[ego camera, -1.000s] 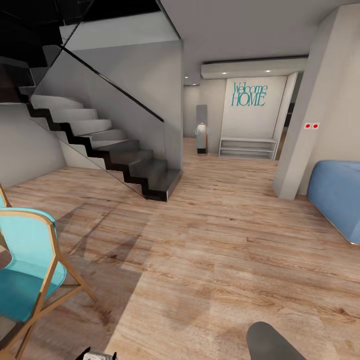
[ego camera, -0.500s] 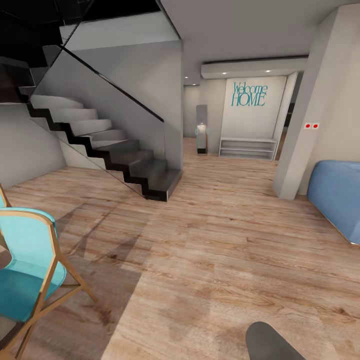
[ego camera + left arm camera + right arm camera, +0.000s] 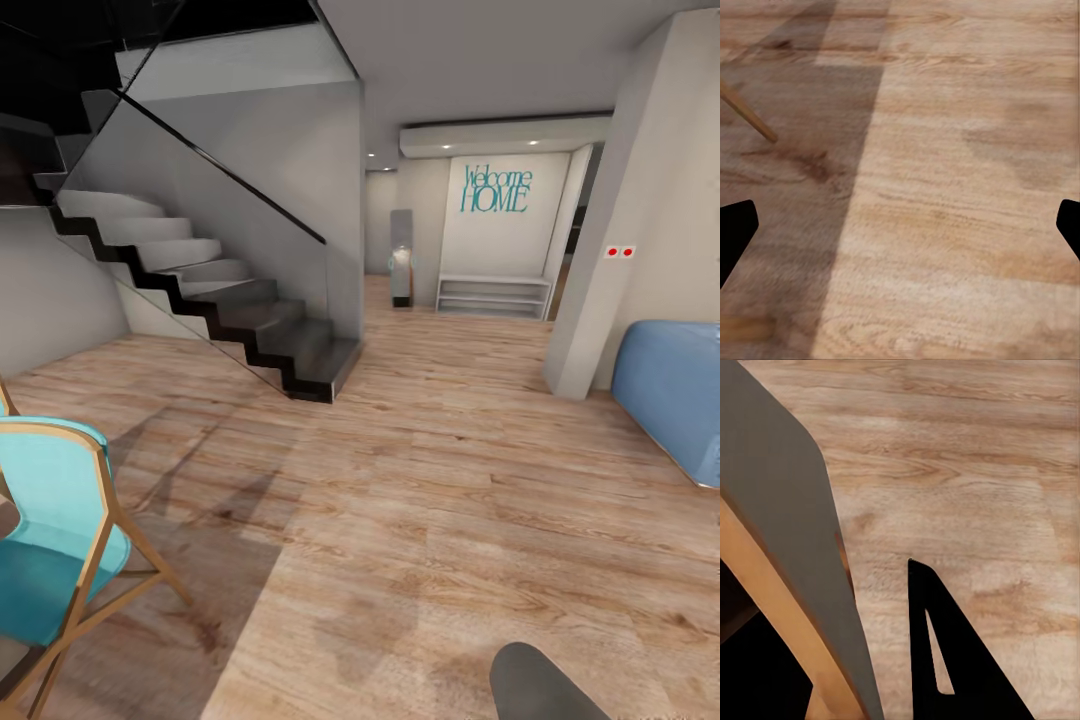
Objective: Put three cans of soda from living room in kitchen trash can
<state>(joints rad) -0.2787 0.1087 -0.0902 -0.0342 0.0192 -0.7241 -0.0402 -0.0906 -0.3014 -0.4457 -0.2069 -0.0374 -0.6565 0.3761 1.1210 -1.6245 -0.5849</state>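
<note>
across the light wood plank floor [image 3: 430,520] of the living room, a dark staircase [image 3: 230,310] with a glass side panel climbs toward the upper left. beyond it a hallway runs back to a white wall carrying teal "welcome home" lettering [image 3: 495,188], with a low white shelf [image 3: 492,296] under it. a turquoise chair [image 3: 55,545] with a pale wooden frame stands at the near left, casting a broad shadow over the planks. at the right edge the end of the blue sofa [image 3: 670,395] pokes in beside a grey pillar [image 3: 615,250] that bears two small red dots. a rounded grey part of the robot [image 3: 540,685] sits at the bottom of the head view.

in the left wrist view the left tool [image 3: 900,225] hangs over bare floor, its two dark fingertips [image 3: 735,229] far apart and nothing between them; one wooden chair leg [image 3: 746,116] crosses the corner of that view.

in the right wrist view one dark finger [image 3: 952,660] of the right tool shows over the planks, next to a grey panel edged in wood [image 3: 787,555]; i cannot tell whether that tool is apart or together.

i can't see any soda can or the trash can from where i stand.
</note>
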